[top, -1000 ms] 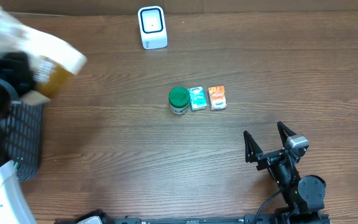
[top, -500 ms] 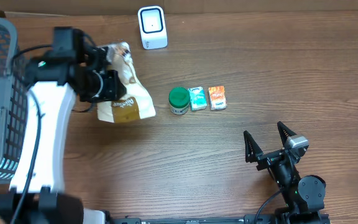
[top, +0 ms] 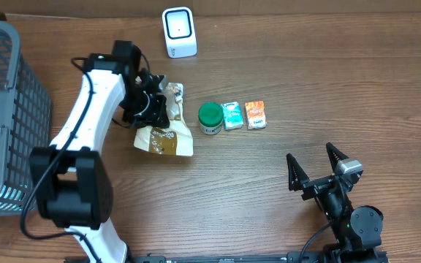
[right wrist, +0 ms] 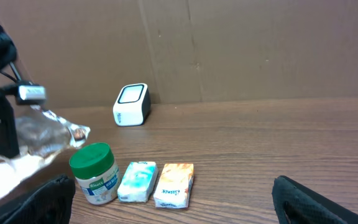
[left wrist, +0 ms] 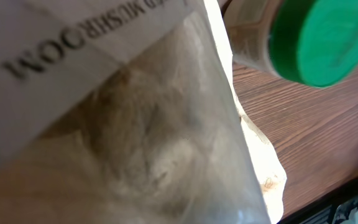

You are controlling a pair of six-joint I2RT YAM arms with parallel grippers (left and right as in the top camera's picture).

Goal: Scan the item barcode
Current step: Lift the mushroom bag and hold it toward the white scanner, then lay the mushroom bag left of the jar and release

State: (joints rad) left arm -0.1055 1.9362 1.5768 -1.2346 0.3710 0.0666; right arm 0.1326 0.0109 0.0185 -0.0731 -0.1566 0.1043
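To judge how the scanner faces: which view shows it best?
Right wrist view: the scanner shows its side and sloped top window. Overhead shows only its top. Left wrist view shows mostly the bag, no scanner.

I see a matt wood-grain table (top: pixel 342 80), crinkly glossy plastic bag (top: pixel 165 140), smooth green plastic jar lid (top: pixel 210 113), grey plastic mesh basket (top: pixel 9 80), glossy white plastic scanner (top: pixel 178 32)
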